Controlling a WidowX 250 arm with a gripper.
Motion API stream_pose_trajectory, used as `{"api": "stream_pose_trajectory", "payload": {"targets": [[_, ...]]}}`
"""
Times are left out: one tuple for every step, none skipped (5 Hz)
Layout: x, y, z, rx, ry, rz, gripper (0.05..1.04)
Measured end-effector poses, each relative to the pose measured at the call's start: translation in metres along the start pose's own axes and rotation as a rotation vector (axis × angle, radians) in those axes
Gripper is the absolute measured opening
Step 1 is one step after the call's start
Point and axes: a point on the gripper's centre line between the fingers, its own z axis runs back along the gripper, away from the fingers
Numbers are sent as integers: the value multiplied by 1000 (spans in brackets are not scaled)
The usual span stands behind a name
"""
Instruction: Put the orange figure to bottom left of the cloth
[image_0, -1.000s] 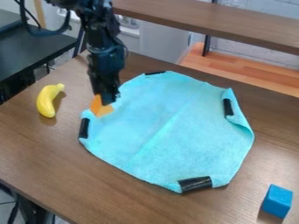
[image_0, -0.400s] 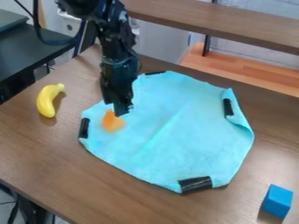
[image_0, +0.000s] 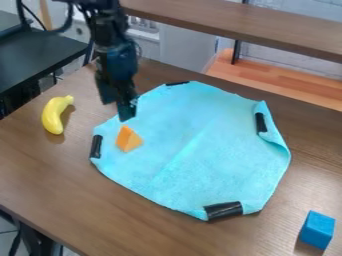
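Orange fig. (image_0: 128, 139) on cloth (image_0: 200, 145) nr. L edge; tool (image_0: 119, 110) nearby, can't tell if wide/narrow.

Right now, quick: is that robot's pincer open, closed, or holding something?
Pincer: I can't tell whether it's open or closed, but the orange block isn't in it; that sits on the cloth.
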Motion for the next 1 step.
{"api": "stream_pose_trajectory", "payload": {"targets": [[-16,21,30,-84,-47,57,999]]}}
